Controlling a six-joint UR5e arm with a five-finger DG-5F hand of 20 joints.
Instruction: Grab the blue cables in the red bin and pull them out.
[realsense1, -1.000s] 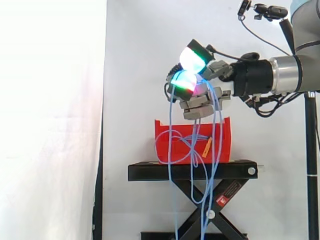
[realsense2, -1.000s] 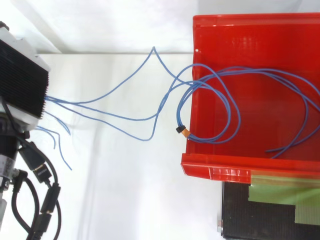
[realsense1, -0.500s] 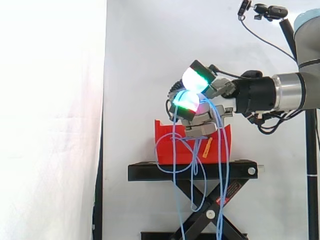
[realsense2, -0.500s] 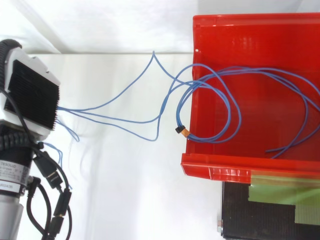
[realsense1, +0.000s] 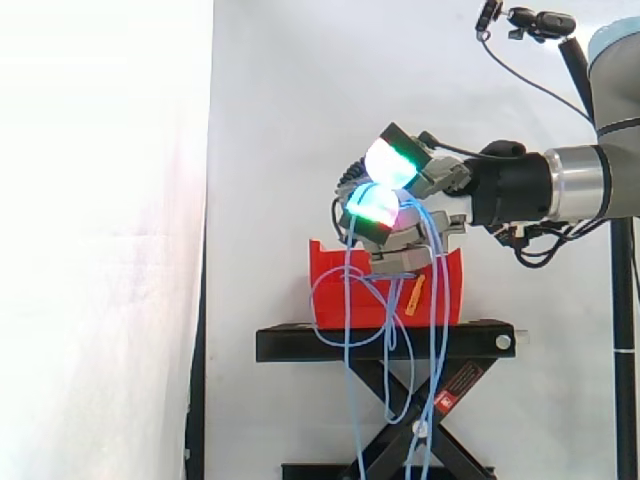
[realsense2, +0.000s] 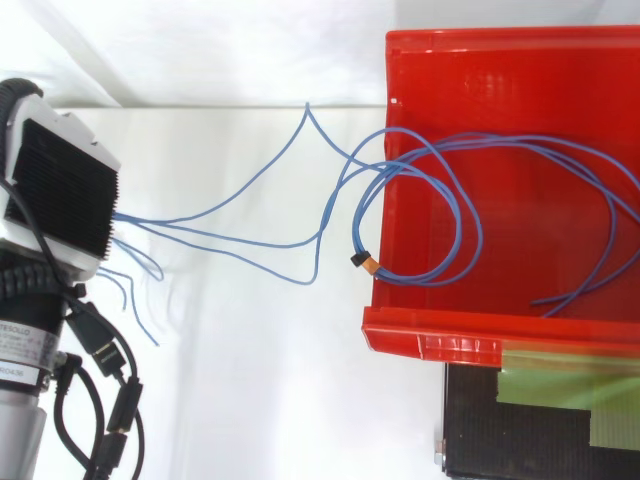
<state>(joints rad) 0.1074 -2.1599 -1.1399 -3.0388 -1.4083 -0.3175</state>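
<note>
Robot hand (realsense1: 425, 190) is hanging raised above rim height of the open red plastic bin (realsense1: 452, 300), fingers curled tight on a bunch of thin blue cables (realsense1: 346, 350) (the glowing pads are pressing the strands in against the palm, so the grip looks firm).

Side view: several strands are dropping straight down from the grasp, past the black scissor-lift stand (realsense1: 300, 345) that is carrying the bin. Nothing is tensioning these ends, so they are simply hanging by their own weight. Others are sagging in slack loops in front of the bin wall.

Top view: robot hand (realsense2: 60, 195) is sitting well apart from the red bin (realsense2: 430, 345), off its side. The blue cables (realsense2: 250, 182) are fanning from it across the gap and crossing the bin wall. I judge this sideways offset is what is drawing them over the rim.

Inside the bin, wide loops are lying on the floor, so the job is looking only partly done. A small orange tag (realsense2: 368, 263) on one strand is resting right at the wall's edge and could catch there if the pull is running low across the rim; a higher or longer draw would be suiting it better.
</note>
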